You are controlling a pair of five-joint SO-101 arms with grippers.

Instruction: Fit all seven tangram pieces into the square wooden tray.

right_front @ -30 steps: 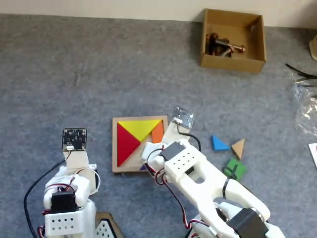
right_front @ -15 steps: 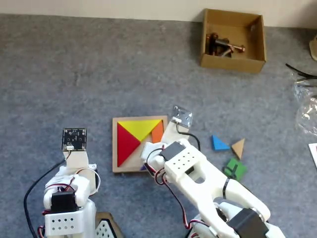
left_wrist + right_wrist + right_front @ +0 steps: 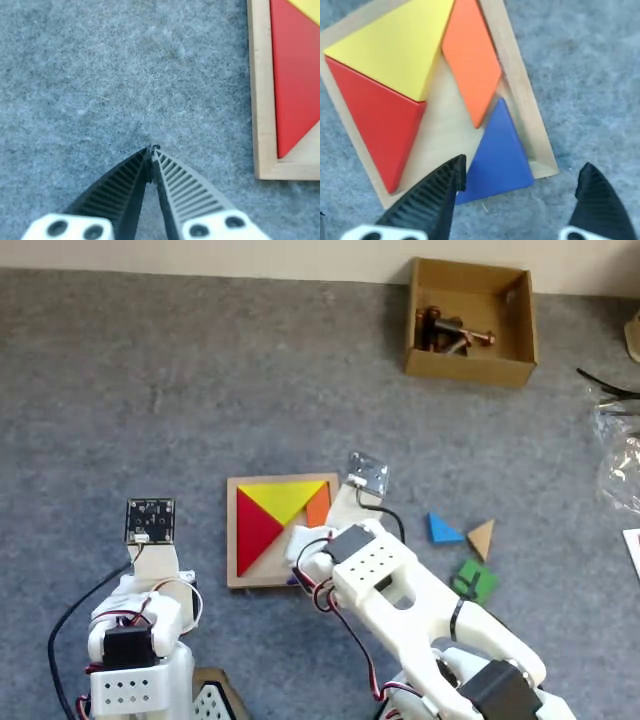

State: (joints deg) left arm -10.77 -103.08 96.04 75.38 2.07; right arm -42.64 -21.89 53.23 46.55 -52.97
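Grey carpet (image 3: pixel 150 390) beneath tray (image 3: pixel 231 530), cardboard box (image 3: pixel 468 371) far off; right gripper (image 3: pixel 523 165) wide, left gripper (image 3: pixel 151 148) closed, empty.

left arm (image 3: pixel 135 640) folded back near-left, left claw (image 3: pixel 151 150) pinched closed, pointing down. right arm (image 3: pixel 420 610) extended toward centre, right claw (image 3: pixel 524 165) spread wide.

Both arms: white plastic shells, black motor blocks, red/white wires. Left arm (image 3: pixel 135 640), 7 o'clock in high view: black square board (image 3: pixel 150 520) on top, thick black cable (image 3: pixel 60 628) at its side. Right arm (image 3: pixel 420 610), 5 o'clock: silver square plate (image 3: pixel 368 475), grid of small holes in shell. Left gripper (image 3: pixel 151 148): black ribbed fingers, white base w/ round holes. Right gripper (image 3: pixel 522 165): same black.
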